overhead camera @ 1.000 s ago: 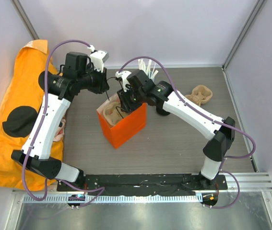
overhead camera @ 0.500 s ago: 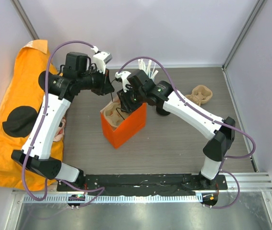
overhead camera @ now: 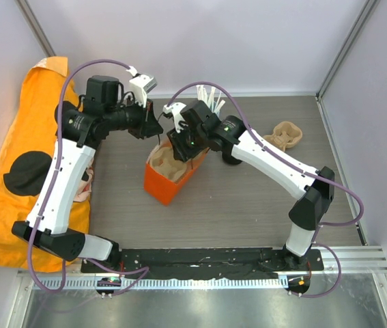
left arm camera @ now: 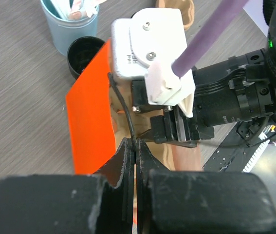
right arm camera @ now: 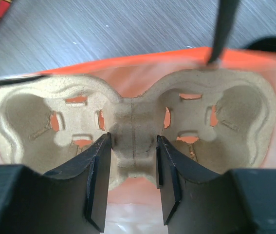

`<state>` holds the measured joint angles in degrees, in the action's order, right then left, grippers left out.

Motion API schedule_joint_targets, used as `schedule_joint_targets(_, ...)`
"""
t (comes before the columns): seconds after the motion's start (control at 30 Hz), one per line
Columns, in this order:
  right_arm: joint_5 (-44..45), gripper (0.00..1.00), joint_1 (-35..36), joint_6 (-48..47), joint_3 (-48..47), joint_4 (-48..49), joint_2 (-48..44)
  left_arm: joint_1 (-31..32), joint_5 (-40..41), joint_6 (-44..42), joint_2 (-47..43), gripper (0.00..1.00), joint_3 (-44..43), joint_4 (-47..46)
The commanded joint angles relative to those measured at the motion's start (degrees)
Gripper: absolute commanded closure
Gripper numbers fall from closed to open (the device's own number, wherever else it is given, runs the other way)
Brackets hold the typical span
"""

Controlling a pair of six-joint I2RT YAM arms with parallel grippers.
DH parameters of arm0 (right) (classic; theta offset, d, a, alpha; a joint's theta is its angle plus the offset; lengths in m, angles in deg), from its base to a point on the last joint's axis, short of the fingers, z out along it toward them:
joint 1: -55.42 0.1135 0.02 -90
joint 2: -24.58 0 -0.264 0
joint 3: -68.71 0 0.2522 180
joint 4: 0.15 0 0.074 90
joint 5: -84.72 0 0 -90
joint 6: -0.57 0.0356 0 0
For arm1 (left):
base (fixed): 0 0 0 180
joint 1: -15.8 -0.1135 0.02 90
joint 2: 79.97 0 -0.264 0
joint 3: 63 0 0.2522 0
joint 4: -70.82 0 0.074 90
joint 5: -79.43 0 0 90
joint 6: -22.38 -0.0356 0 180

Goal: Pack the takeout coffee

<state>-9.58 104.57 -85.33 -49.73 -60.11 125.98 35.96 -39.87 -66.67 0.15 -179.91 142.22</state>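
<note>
left gripper point(left arm camera: 135, 146): fingers pressed together on the thin black handle cord point(left arm camera: 120, 105) of the orange paper bag point(overhead camera: 170, 184), at the bag's upper left rim.
right gripper point(right arm camera: 134, 141): inside the bag's mouth, fingers clamped either side of the middle ridge of the pulp cup carrier point(right arm camera: 215, 117).
bag: centre of the table point(overhead camera: 248, 205), tilted, mouth towards the upper left.
carrier: inside the bag, cup wells empty.
second carrier point(overhead camera: 285, 134): right of the frame, well apart.
cup of stirrers point(left arm camera: 72, 24): beyond the bag, beside a black cup point(left arm camera: 82, 53).
</note>
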Motion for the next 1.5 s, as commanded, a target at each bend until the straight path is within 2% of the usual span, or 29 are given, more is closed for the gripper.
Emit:
schedule_joint_targets(0.0, 3.4, 0.73, 0.2, -2.3, 0.1, -0.1, -0.7, -0.5, 1.4, 0.7, -1.8, 1.00, -0.2, -1.5)
schedule_joint_targets(0.23, 4.0, 0.73, 0.2, -3.2, 1.6, 2.7, -0.2, -0.8, 2.1, 2.5, -2.3, 1.00, 3.3, -2.9)
schedule_joint_targets(0.4, 3.9, 0.73, 0.2, -3.8, 1.6, 2.7, 0.9, -1.4, 7.8, 3.8, -3.1, 1.00, 6.4, -3.9)
schedule_joint_targets(0.6, 4.0, 0.73, 0.2, -5.9, 1.9, 3.0, 2.6, -2.5, 9.9, 5.3, -3.9, 1.00, 8.9, -5.1)
schedule_joint_targets(1.47, 3.9, 0.70, 0.2, -7.0, -2.4, -0.1, 7.8, -3.6, 11.1, 6.8, -3.1, 1.00, 7.4, -5.6)
